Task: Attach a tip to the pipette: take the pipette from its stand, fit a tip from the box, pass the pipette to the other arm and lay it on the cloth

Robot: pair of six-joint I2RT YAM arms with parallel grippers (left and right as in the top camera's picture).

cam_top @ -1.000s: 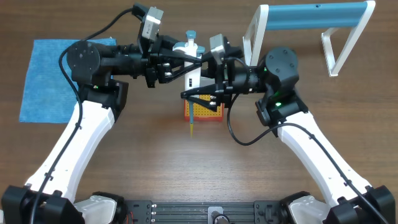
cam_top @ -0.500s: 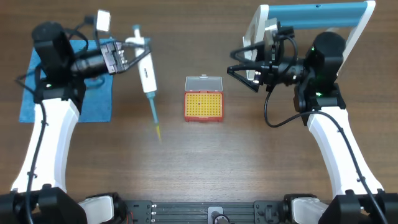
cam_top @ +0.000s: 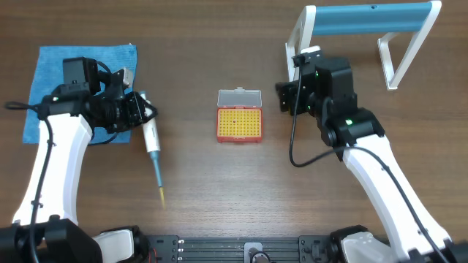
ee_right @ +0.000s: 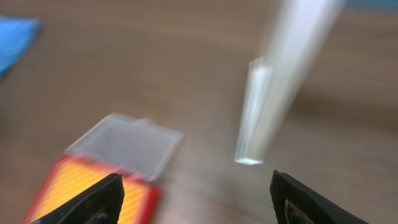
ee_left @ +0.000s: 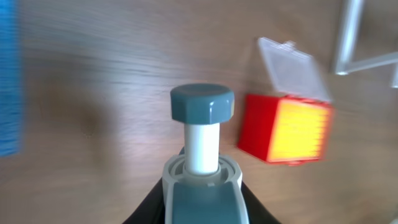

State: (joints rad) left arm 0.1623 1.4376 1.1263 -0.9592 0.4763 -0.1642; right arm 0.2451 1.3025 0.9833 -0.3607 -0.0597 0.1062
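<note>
My left gripper (cam_top: 137, 111) is shut on the upper body of the white pipette (cam_top: 151, 136), just off the right edge of the blue cloth (cam_top: 58, 73). The pipette slants down toward the table's near side, ending in a yellow tip (cam_top: 161, 194). In the left wrist view its grey plunger cap (ee_left: 202, 102) stands right above my fingers. The red tip box (cam_top: 240, 124) with yellow tips sits mid-table, its clear lid (cam_top: 240, 97) folded back. My right gripper (ee_right: 199, 205) is open with nothing between its fingers, right of the box and near the stand's white leg (ee_right: 273, 93).
The pipette stand (cam_top: 365, 20), white legs under a blue bar, occupies the back right corner. Bare wooden tabletop (cam_top: 234, 197) stretches across the front between the two arms. In the right wrist view the tip box (ee_right: 87, 186) lies close below the gripper.
The left gripper took the pipette from above the tip box, carried it left and has now lowered it beside the cloth. The right gripper let go and drew back to the right.
</note>
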